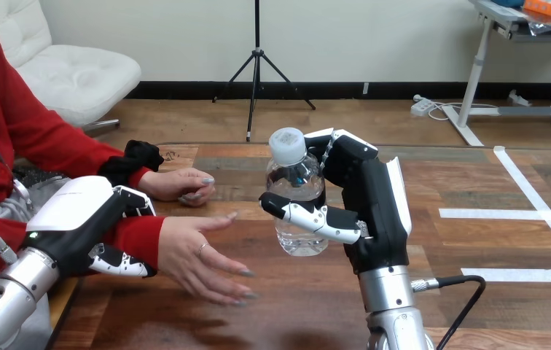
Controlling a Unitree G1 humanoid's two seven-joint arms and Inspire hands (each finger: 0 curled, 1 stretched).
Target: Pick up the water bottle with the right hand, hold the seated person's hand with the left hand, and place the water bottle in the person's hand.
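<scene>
Fingers (309,217) and thumb of the right hand (366,211) are clamped round the water bottle (298,186), which stands upright with its long axis vertical and appears clear of the wooden table (477,292), near the middle. At the near left, the left hand (76,219) has its fingers curled over and under the red-sleeved wrist of the person's hand (192,251). That hand reaches rightward, its fingers straight and spread; the palm faces down and away from view. The person's other hand (181,184) rests farther back. The bottle lies just right of the person's fingertips, apart from them. Judged from this, delivery calls for a short leftward carry. The white cap (287,144) is on top.
</scene>
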